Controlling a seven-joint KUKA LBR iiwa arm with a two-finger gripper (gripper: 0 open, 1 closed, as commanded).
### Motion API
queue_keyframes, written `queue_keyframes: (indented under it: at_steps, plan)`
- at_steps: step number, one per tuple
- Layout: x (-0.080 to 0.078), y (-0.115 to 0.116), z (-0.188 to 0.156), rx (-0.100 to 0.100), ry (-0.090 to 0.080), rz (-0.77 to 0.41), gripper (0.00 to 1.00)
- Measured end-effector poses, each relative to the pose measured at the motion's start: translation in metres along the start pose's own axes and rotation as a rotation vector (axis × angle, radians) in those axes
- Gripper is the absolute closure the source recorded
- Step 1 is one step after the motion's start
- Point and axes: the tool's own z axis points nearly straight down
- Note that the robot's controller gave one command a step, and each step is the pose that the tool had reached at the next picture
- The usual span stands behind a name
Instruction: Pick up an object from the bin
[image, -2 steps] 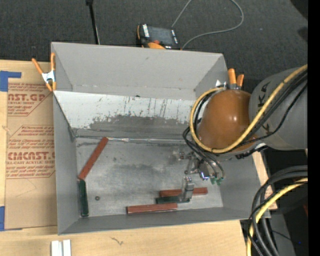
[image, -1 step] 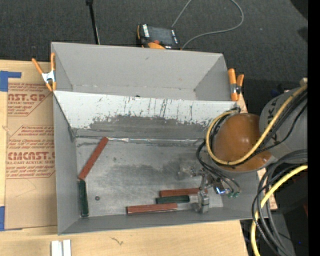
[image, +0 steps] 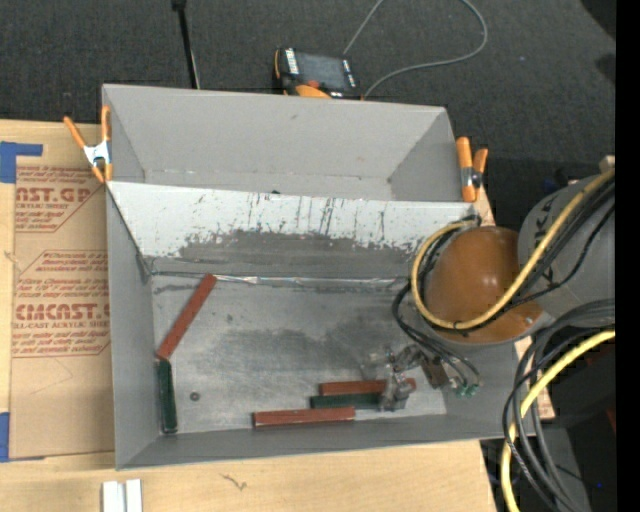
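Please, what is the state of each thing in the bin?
End effector: down at the short sticks' right ends.
Short red-brown stick: flat, at the end effector.
Short green stick: flat, beside it.
Long red-brown stick: flat, lowest in view.
Slanted red-brown stick: flat, left, apart.
Left green stick: flat, far left.

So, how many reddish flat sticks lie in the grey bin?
3 reddish flat sticks: the slanted stick at left, the long stick by the near wall, the short stick beside the gripper. The arm may hide others.
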Motion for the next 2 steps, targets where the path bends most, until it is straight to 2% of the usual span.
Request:
queue_keyframes:
  at_steps: [1,2]
  plan:
    - [-0.029,-0.033,-0.022,0.002,0.001,-0.096,1.00]
    - [-0.077,-0.036,-0.156,0.004,-0.007,-0.081,1.00]
